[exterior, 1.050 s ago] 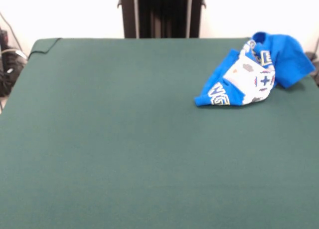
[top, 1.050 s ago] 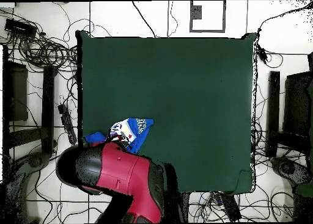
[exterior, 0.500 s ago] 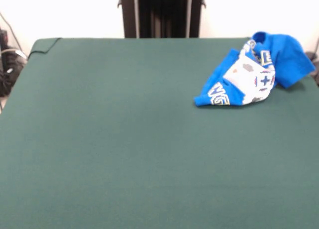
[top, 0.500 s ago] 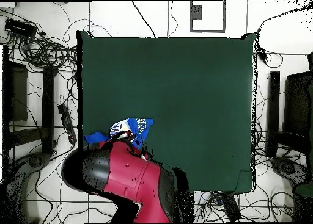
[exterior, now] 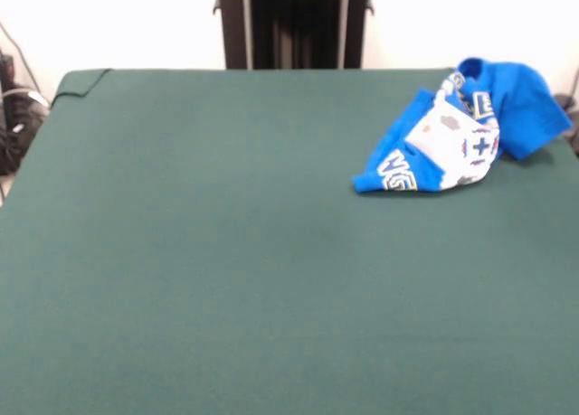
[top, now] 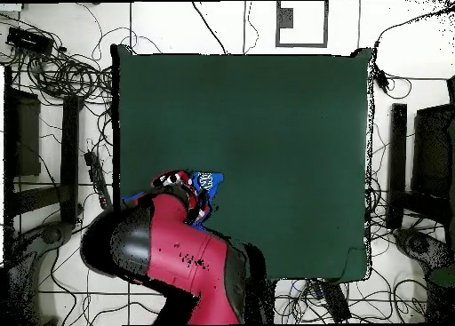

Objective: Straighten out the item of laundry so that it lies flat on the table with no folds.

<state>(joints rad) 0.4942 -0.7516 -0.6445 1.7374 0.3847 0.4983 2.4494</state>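
The item of laundry (exterior: 457, 130) is a bright blue T-shirt, bunched in a crumpled heap near the far right corner of the table (exterior: 226, 252), with its white print and yellow-outlined letters facing up. No gripper shows in the front view. From overhead, the red and black arm (top: 178, 251) reaches over the table (top: 267, 145) at its lower left and covers most of the item of laundry (top: 207, 181); only a blue edge with some print shows. The gripper itself is hidden under the arm.
Tangled cables (top: 62, 69) lie on the floor around the table, with black stands (top: 398, 163) to both sides. More cables (exterior: 14, 117) sit past the table's left edge in the front view.
From overhead, the arm's end has moved further over the T-shirt and hides more of it. The shirt lies the same in the front view.
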